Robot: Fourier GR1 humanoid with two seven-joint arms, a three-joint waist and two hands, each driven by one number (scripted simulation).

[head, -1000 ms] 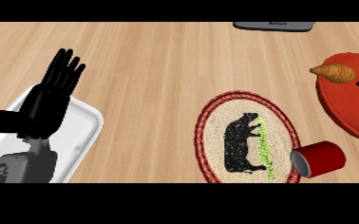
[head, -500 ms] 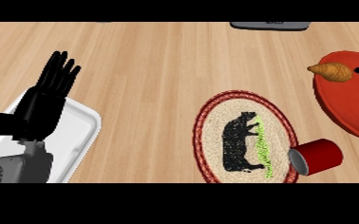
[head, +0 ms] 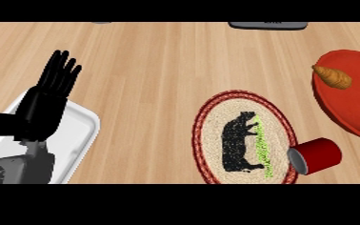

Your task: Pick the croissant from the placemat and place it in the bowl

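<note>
A brown croissant [head: 333, 76] lies inside the red bowl [head: 343, 108] at the right edge of the head view. The round woven placemat [head: 243, 138], with a black animal figure and a green streak on it, lies at lower centre with no food on it. My left hand [head: 46, 100] stands open at the left, fingers straight and pointing up, over a white tray. My right hand does not show.
A white tray [head: 74, 138] sits at the lower left under my left forearm. A red can [head: 316, 155] lies on its side at the placemat's right rim. A dark flat object [head: 268, 25] sits at the top edge.
The view has shifted slightly, so the placemat, can and bowl sit a little further left and up. My left hand holds the same open pose.
</note>
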